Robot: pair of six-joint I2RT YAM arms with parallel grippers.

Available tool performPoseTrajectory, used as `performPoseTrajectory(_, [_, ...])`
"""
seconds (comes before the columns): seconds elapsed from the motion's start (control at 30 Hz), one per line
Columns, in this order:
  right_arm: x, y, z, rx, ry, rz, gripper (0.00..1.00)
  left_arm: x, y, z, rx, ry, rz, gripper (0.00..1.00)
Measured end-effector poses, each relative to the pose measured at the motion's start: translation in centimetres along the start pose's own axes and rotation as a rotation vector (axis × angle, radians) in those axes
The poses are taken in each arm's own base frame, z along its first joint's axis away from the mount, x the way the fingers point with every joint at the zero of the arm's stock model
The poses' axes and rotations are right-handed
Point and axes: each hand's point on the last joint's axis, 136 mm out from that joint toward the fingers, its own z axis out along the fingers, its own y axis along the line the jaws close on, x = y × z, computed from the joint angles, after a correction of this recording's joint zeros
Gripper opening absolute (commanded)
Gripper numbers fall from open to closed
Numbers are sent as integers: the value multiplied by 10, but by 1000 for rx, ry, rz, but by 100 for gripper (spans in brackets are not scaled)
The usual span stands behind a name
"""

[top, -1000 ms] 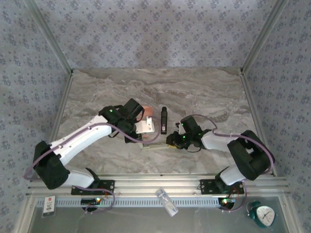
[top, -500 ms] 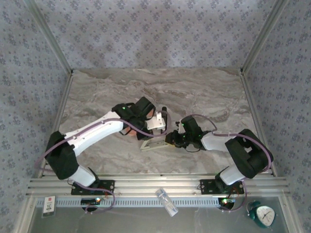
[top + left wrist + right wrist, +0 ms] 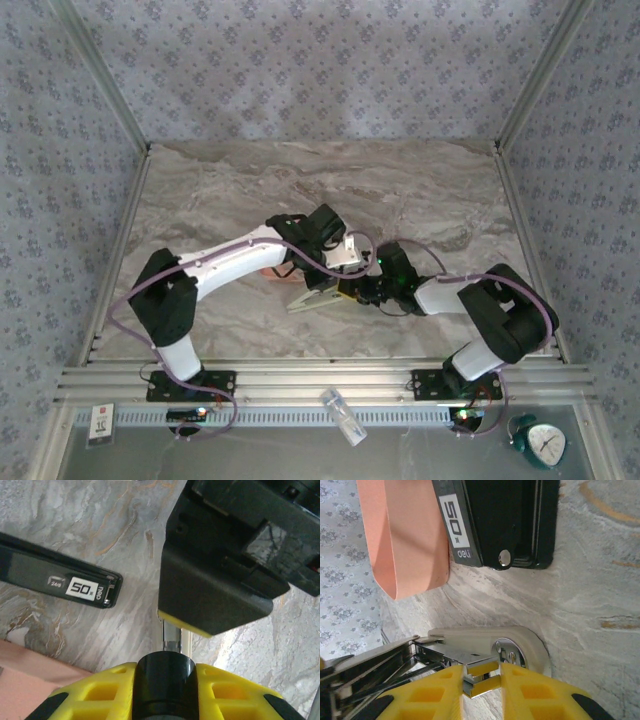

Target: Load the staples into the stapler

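Marble-look grey tabletop (image 3: 200, 200), patterned wallpaper on all sides. Both arms meet at mid-table. The light grey metal stapler (image 3: 312, 298) lies open there, its bare metal magazine (image 3: 445, 655) facing up.

The right gripper (image 3: 482, 680) has its yellow fingers pinched narrow on a shiny tab at the stapler's front end, holding it up off the base. The left gripper (image 3: 162, 672) hovers just above the right wrist and the magazine. A dark rounded thing sits between its fingers. Cannot tell if that is a strip of the staples, but the jaws stand slightly open.

A black stapler-like bar with a white "50" label (image 3: 60, 580) lies just beside, next to a salmon-orange flat tray (image 3: 405, 540).

Risks:
- The arms are crowded, so a left descent could hit the right wrist housing.
- The magazine channel is narrow, and a tilted strip would likely ride the rail edge and drop onto the table.
- The right grip is on a thin tab. A downward push could make it slip and swing the stapler.
- The black bar is close enough to get nudged.
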Motion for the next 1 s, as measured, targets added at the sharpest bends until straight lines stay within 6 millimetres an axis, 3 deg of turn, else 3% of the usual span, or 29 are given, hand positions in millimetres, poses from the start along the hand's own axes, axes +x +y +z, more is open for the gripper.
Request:
performPoseTrajectory(0.27, [3, -2, -1, -16, -4, 6, 27, -3, -3, 22, 24, 20, 10, 19])
performPoseTrajectory(0.53, [6, -10, -10, -10, -16, 23, 34, -9, -10, 24, 46, 9, 21, 18])
performPoseTrajectory(0.6, [7, -12, -15, 1, -23, 29, 41, -12, -11, 24, 52, 2, 25, 18])
performPoseTrajectory(0.87, [12, -22, -51, 25, -64, 62, 44, -4, -11, 40, 58, 48, 21, 19])
performPoseTrajectory(1.0, [5, -22, -73, 35, -119, 68, 45, -3, -12, 43, 57, 60, 24, 28])
